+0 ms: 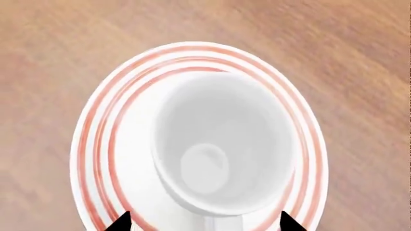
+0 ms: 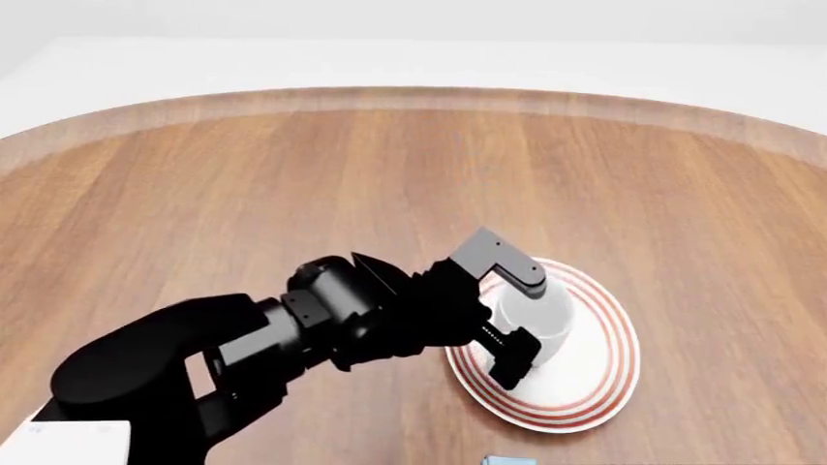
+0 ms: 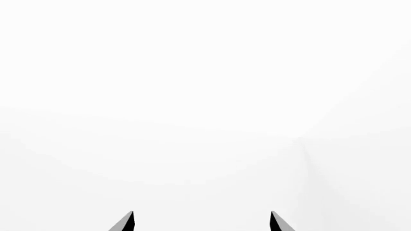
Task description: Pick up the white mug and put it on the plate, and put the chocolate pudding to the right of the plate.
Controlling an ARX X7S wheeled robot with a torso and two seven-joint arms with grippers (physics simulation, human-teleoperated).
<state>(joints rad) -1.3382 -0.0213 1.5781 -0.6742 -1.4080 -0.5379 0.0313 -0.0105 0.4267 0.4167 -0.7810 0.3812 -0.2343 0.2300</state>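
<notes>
Mug on plate; 1 of 2 steps apparently done.
White mug (image 2: 536,315) upright on plate (image 2: 607,373), right of centre; left gripper (image 2: 510,315) spread wide around it. Right gripper (image 3: 201,222) wide, empty. Chocolate pudding (image 2: 508,460) barely visible at near edge, still unplaced.

Left arm (image 2: 220,349): black, jointed, reaching from the near left toward the centre right of the head view. Wrist bulky, angled forward and to the right. Left gripper (image 2: 517,320): grey and black fingers spread, one finger on the far side at (image 2: 506,262), the other on the near side at (image 2: 510,360). In the left wrist view both dark fingertips (image 1: 122,222) show well apart at the frame edge.

Right gripper (image 3: 202,222): two dark fingertips apart in its wrist view; arm not seen from the head.
</notes>
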